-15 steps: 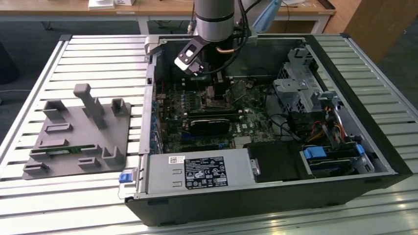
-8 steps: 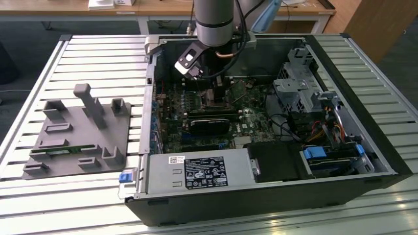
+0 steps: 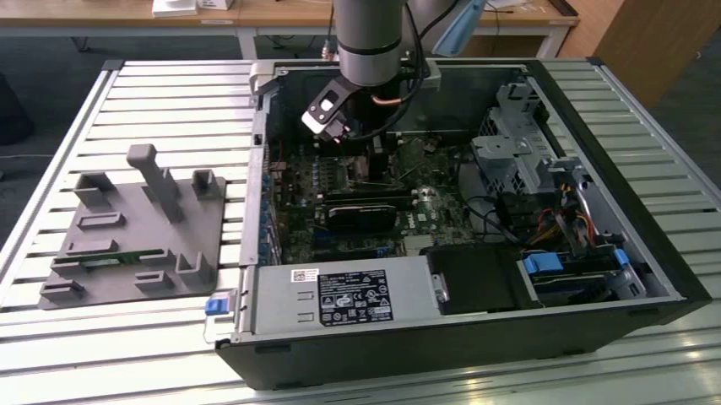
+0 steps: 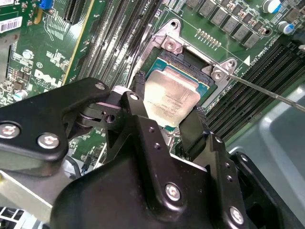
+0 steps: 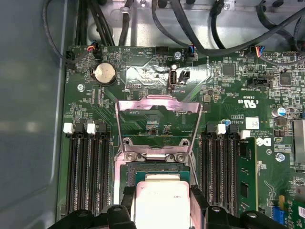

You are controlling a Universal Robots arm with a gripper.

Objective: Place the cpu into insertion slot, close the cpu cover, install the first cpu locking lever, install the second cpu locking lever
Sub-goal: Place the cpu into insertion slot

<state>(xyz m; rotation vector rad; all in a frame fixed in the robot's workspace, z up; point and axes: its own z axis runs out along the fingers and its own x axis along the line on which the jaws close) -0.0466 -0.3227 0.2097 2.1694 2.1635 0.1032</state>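
claw [image 4: 169, 100] pinching cpu [image 4: 167, 106] edges, cpu cover [image 5: 157, 105] raised

- cpu [image 4: 167, 101]: flat square, pale beige-silver top facing up, sitting over the socket.
- insertion slot [image 4: 189, 61]: dark, silver-rimmed, partly hidden.
- cpu cover [image 5: 157, 125]: silvery windowed frame, swung open.

Noted computer case [image 3: 451, 348] lying open side up: free drop from above onto motherboard [image 5: 143, 76]. Found cpu cover [image 5: 159, 105] standing upright just beside insertion slot [image 4: 186, 58], walling off that side. Logged long memory slots [image 5: 86, 167] flanking it on two sides, low but close. Saw thin locking lever [image 4: 267, 90] jutting outward past one slot corner. Recorded gripper [image 4: 167, 101] clamped on cpu [image 5: 162, 199] edges directly over slot, taking up the room above it. Marked drive cage [image 3: 512, 143], power supply [image 3: 338, 295] and cable bundle [image 5: 190, 24] crowding the case edges, apart from slot.
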